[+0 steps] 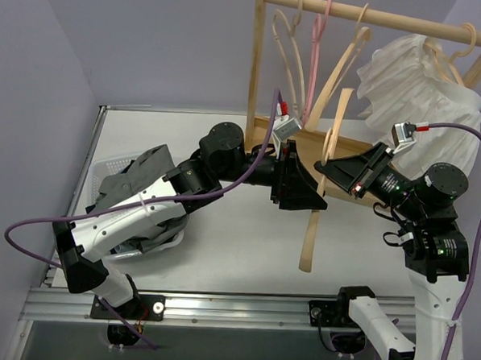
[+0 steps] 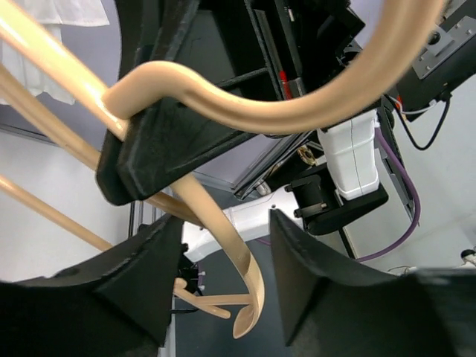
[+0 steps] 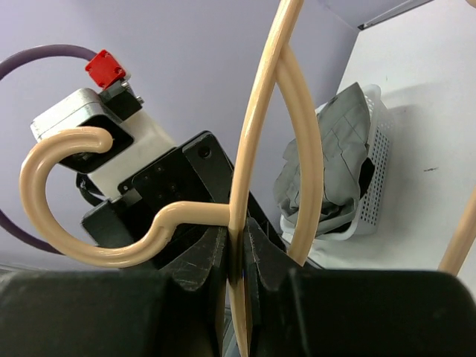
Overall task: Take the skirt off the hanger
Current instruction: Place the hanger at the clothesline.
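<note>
Skirt (image 1: 140,173) lay off the hanger (image 1: 308,240), bundled in a white basket (image 1: 100,171) well to the left of the rack (image 1: 254,76). It was a mid-grey heap, creased and folded over itself, its pleats lost in the crumple. From above, the left arm crossed over it and hid much of it. The hanger, pale wood with nothing on it, hung tilted just in front of the rack's foot, below its rail.

Right gripper (image 1: 328,164) had its jaws clenched on the hanger. Left gripper (image 1: 304,191) faced it from the rack's left side, just beside the same hanger.

The right wrist view showed what the top view could not: the right gripper (image 3: 236,256) pinching a thin limb of the hanger (image 3: 256,111) tight between its fingers, and the hook curling in front of the left arm's wrist camera. Beyond them the skirt (image 3: 335,156) rose grey above the rim of the perforated basket (image 3: 378,171).

The left wrist view gave the other side — the left gripper (image 2: 223,256) with jaws released and standing apart. A curved limb of the hanger (image 2: 297,111) ran down between them, touching neither finger as far as could be told, while the right gripper (image 2: 149,156) held the wood above.

Only the top view took in the rack itself — a white blouse (image 1: 415,84) on its right end and a pink hanger (image 1: 315,63) among wooden ones on the rail.
</note>
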